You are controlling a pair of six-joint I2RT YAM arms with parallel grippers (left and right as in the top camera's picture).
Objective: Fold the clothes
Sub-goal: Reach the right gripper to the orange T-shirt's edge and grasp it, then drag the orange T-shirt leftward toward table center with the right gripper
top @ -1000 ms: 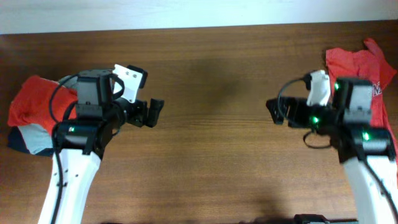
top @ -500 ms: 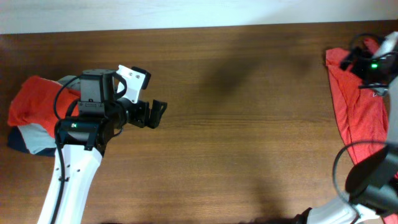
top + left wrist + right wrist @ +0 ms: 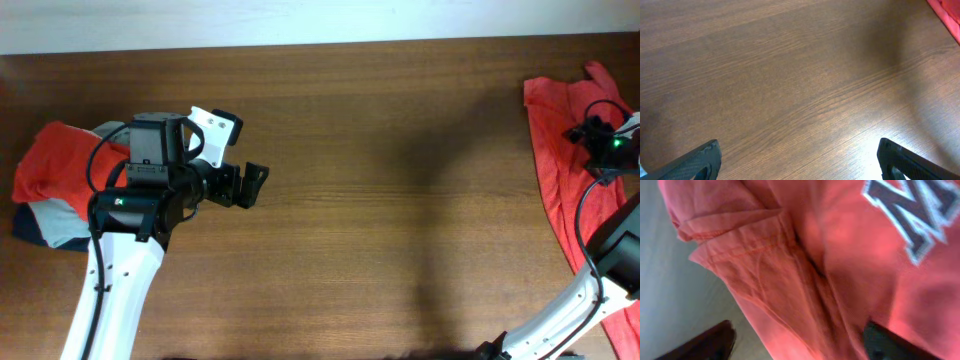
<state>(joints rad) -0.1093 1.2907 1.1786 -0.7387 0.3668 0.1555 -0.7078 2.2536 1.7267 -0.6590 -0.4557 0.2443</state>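
Observation:
The large orange-red T-shirt (image 3: 556, 150) lies crumpled at the table's right edge. My right gripper (image 3: 582, 133) is down over it. In the right wrist view the gripper (image 3: 800, 347) is open, its dark fingers (image 3: 707, 342) standing on either side of a fold of the T-shirt (image 3: 805, 265). White-and-dark lettering (image 3: 912, 210) shows at the upper right. A pile of clothes (image 3: 48, 178) sits at the far left, orange-red on top of grey-blue and navy. My left gripper (image 3: 247, 185) hovers open to the right of the pile, over bare wood, with nothing between its fingers (image 3: 692, 164).
The brown wooden table (image 3: 400, 200) ends at a pale wall strip (image 3: 300, 20) along the back. A corner of the red shirt (image 3: 946, 11) shows at the top right of the left wrist view. The left arm's white link (image 3: 110, 290) runs down to the front edge.
My right arm has swung from the table's middle right out to the right edge and come down onto the T-shirt. The left arm has barely shifted.

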